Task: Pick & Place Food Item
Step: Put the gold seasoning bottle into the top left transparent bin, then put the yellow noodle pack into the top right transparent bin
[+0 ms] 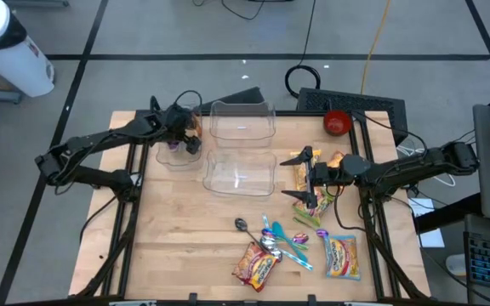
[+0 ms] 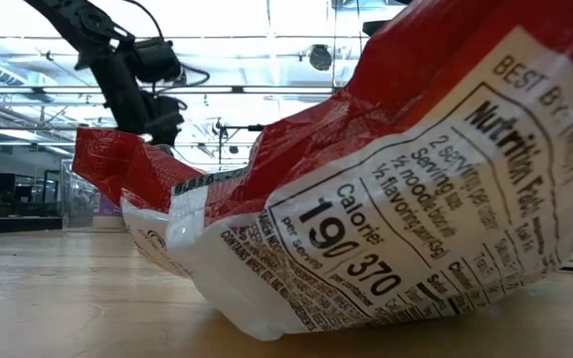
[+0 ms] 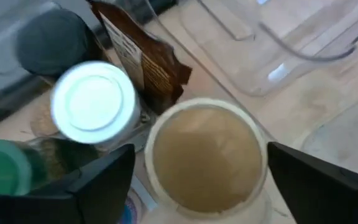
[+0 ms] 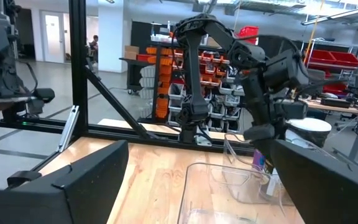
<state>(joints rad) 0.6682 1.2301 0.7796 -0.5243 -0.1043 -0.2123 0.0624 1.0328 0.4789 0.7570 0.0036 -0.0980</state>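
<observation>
My left gripper (image 1: 183, 129) hangs over a clear bin (image 1: 170, 158) at the table's far left, slanting down, open. In the left wrist view its fingers (image 3: 104, 180) stand either side of a tan-topped round cup (image 3: 204, 155). Beside the cup are a white-lidded jar (image 3: 93, 102), a green lid (image 3: 5, 169) and a brown packet (image 3: 143, 59). My right gripper (image 1: 303, 178) waits open above the table's right middle, roughly level and pointing toward the left, with nothing between its fingers (image 4: 73, 186). My left gripper has one finger on each side of the tan-topped cup's rim (image 3: 261, 155), coming from above at a slant. Only a narrow gap shows on either side, and I cannot tell whether either finger touches the cup. The cup stands upright among the other items.
Two more clear bins (image 1: 243, 119) (image 1: 241, 170) sit mid-table. A red bowl (image 1: 338, 122) is far right. Snack packs (image 1: 306, 178) lie under the right gripper. Cutlery (image 1: 279, 240) and two noodle packets (image 1: 258, 265) (image 1: 341, 257) lie near the front edge; one packet (image 2: 366, 199) fills the low view.
</observation>
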